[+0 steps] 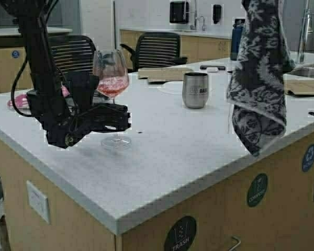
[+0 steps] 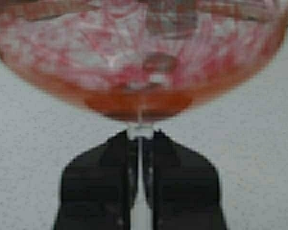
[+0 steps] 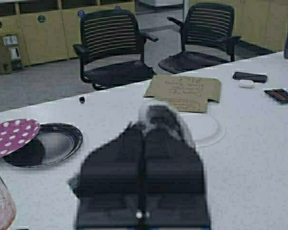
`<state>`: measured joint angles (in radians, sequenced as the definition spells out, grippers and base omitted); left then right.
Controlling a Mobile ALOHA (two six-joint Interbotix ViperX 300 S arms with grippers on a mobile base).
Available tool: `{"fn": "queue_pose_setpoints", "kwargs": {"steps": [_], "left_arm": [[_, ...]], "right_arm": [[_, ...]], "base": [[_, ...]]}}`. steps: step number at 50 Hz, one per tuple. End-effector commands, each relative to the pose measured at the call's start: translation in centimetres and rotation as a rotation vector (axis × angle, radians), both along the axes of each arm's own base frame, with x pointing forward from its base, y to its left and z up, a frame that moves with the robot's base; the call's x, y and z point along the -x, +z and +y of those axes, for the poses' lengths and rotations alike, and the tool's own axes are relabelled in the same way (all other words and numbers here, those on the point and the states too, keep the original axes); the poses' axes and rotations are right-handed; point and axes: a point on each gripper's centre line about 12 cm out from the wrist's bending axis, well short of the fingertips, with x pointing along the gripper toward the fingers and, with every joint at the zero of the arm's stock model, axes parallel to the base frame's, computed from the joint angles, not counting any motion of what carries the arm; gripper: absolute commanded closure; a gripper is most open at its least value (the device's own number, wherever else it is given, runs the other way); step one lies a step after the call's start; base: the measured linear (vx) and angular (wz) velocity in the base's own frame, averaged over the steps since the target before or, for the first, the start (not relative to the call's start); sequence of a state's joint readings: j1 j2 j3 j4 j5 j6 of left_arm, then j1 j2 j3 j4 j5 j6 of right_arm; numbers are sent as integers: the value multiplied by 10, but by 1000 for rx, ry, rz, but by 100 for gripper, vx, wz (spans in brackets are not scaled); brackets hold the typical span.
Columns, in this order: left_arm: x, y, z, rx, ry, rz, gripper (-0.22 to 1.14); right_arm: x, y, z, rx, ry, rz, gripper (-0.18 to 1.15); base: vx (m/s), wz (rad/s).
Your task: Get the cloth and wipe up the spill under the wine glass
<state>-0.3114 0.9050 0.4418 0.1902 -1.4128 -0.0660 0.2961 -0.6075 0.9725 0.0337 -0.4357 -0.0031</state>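
Note:
The wine glass (image 1: 111, 73), with pink-red liquid in its bowl, is at the left of the white counter (image 1: 188, 146). Its round foot (image 1: 116, 141) is at or just above the surface; I cannot tell which. My left gripper (image 1: 118, 119) is shut on its stem, seen close in the left wrist view (image 2: 140, 139) under the bowl (image 2: 139, 57). The dark floral cloth (image 1: 259, 68) hangs long from above at the right. My right gripper (image 3: 143, 132) is shut on its top end (image 3: 163, 115); the gripper is out of the high view. No spill shows clearly.
A steel tumbler (image 1: 194, 90), a white plate (image 1: 170, 87) and cardboard (image 1: 165, 73) lie mid-counter. A black plate (image 3: 48, 143) and a pink dotted plate (image 3: 12, 136) sit at the far left. Two chairs (image 1: 157, 49) stand behind. A wooden board (image 1: 303, 86) lies right.

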Motion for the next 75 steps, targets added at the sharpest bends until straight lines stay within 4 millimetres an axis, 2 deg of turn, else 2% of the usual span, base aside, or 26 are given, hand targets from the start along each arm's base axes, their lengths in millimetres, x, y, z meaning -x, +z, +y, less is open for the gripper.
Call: {"fn": "queue_pose_setpoints", "kwargs": {"steps": [1, 9, 15, 28, 40, 50, 60, 68, 75], "left_arm": [[-4, 25, -5, 20, -11, -51, 55], [3, 46, -4, 27, -11, -65, 55], [18, 71, 1, 28, -11, -73, 55], [56, 123, 14, 38, -10, -98, 55], [92, 165, 27, 51, -2, -129, 55], [112, 210, 38, 80, 33, -164, 55], [120, 257, 46, 107, 71, -178, 55], [122, 292, 50, 121, 100, -160, 55], [124, 318, 53, 120, 113, -146, 55]], "right_arm": [[-2, 11, 1, -12, 1, -40, 91], [-11, 16, 3, -28, 0, -52, 91], [-28, 18, 9, -24, -1, -39, 91], [-94, 14, 29, -25, -2, -28, 91], [-147, -11, 48, -53, 8, 28, 91], [-174, -49, 85, -76, 67, 92, 91], [-188, -89, 130, -59, 136, 138, 91], [-190, -124, 172, -59, 204, 194, 91], [-181, -149, 216, -79, 280, 242, 91]], "base": [[0, 0], [0, 0], [0, 0], [0, 0], [0, 0], [0, 0], [0, 0], [0, 0], [0, 0]]}}
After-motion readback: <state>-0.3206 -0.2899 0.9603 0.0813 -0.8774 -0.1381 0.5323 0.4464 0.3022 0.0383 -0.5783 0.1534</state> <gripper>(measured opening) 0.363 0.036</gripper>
